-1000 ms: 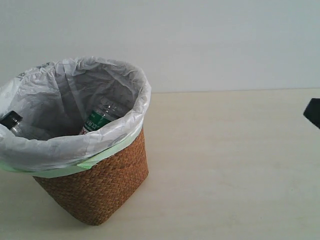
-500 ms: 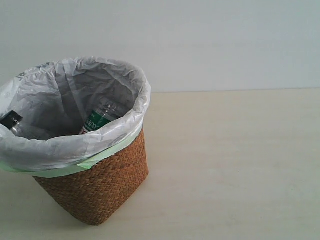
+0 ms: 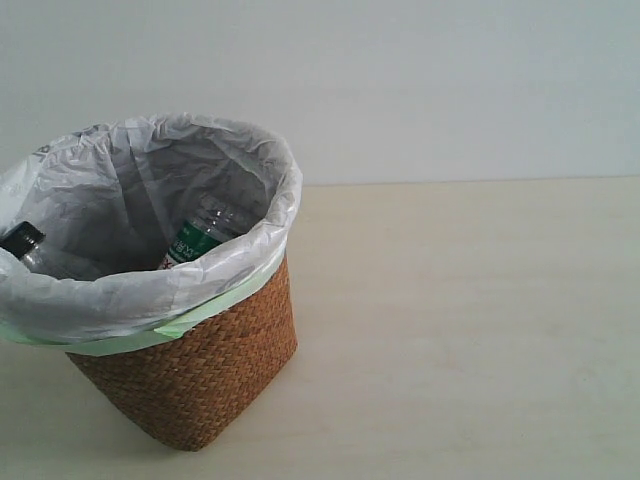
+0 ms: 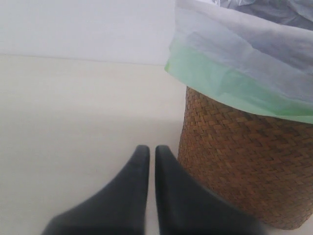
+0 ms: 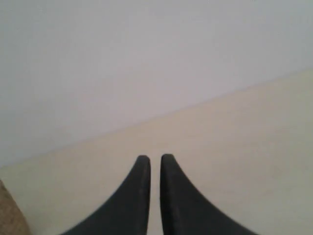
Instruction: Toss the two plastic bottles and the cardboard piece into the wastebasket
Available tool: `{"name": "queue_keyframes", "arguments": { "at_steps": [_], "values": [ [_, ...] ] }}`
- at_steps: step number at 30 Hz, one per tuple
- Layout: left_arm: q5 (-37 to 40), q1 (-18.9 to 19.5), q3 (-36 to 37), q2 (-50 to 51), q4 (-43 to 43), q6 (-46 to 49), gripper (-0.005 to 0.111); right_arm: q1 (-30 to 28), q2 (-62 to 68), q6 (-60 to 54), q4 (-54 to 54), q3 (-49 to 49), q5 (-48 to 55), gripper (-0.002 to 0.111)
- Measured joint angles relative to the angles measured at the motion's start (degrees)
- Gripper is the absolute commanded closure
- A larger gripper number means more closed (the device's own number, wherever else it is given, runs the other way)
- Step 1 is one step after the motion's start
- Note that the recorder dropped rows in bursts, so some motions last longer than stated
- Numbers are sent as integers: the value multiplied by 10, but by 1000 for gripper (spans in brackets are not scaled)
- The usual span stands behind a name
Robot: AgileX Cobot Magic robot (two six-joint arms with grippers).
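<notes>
The brown wicker wastebasket (image 3: 210,370), lined with a grey-white bag with a pale green edge, stands at the left of the exterior view. Inside it lie the bottle with the green-white label (image 3: 197,238) and the black cap of the slim bottle (image 3: 22,240). The cardboard piece is hidden or out of view. Neither gripper shows in the exterior view. My left gripper (image 4: 152,151) is shut and empty, low beside the wastebasket's woven wall (image 4: 239,161). My right gripper (image 5: 155,160) is shut and empty over bare table, with an edge of the wastebasket (image 5: 10,215) off to one side.
The pale beige table (image 3: 460,330) stretches right of the basket, with a plain light wall behind it.
A dark part of the right arm at the exterior view's right edge one second ago has left the view. The basket and bottles have not moved.
</notes>
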Motion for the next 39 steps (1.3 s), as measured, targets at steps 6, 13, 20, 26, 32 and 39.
{"name": "queue_keyframes", "arguments": {
  "at_steps": [6,13,20,26,32,39],
  "values": [
    [0,0,0,0,0,0,103,0,0,-19,-7,3,97,104],
    [0,0,0,0,0,0,103,0,0,-32,-7,3,124,104],
    [0,0,0,0,0,0,103,0,0,-33,-5,3,127,104],
    [0,0,0,0,0,0,103,0,0,-204,117,3,131,104],
    [0,0,0,0,0,0,103,0,0,-345,226,3,130,104],
    [0,0,0,0,0,0,103,0,0,-375,233,3,130,104]
  ]
}}
